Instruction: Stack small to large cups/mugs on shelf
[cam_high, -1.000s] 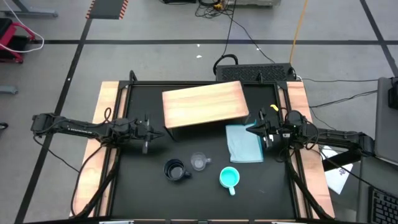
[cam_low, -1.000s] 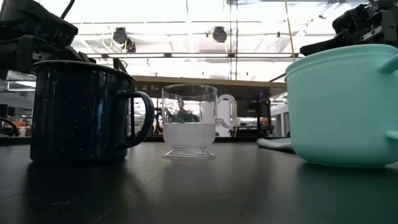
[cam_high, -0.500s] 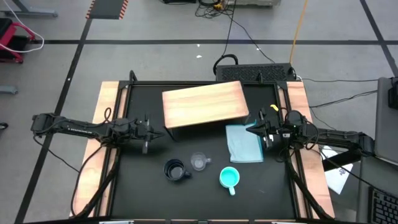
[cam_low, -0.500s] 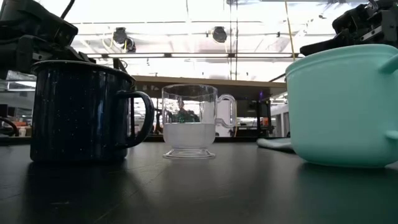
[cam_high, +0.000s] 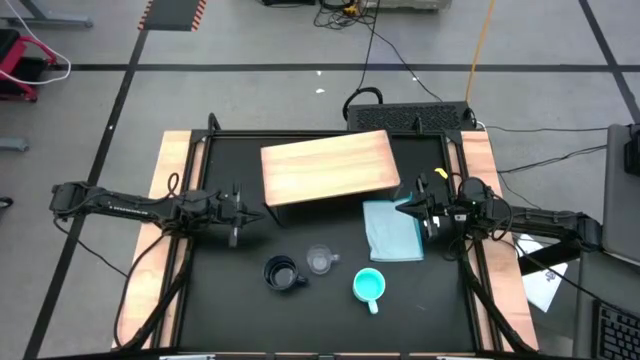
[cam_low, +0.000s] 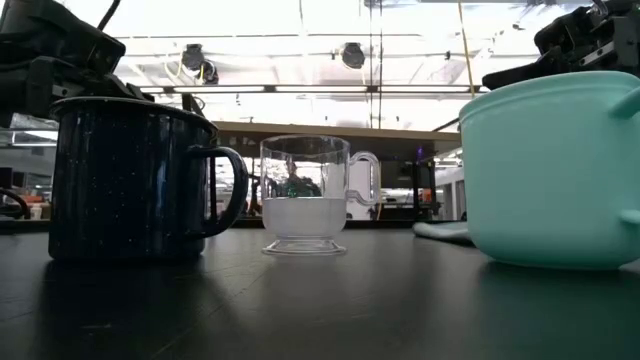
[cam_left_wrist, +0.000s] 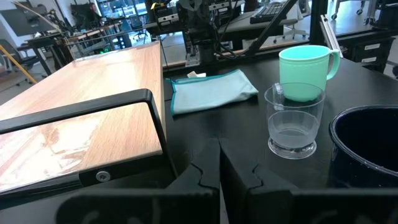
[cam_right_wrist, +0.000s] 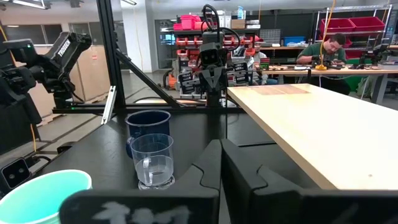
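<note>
Three cups stand upright on their bases on the black table near its front: a dark navy mug, a smaller clear glass cup and a turquoise mug. The wooden shelf stands behind them on a dark base. My left gripper is shut and empty at the table's left, beside the shelf's near left corner. My right gripper is shut and empty at the right, over the light-blue cloth. The cups also show in the left wrist view: glass, turquoise, navy.
The folded light-blue cloth lies flat on the table in front of the shelf's right end. The table has raised wooden side rails. Open black tabletop lies at the near left. A person sits at a bench in the room beyond.
</note>
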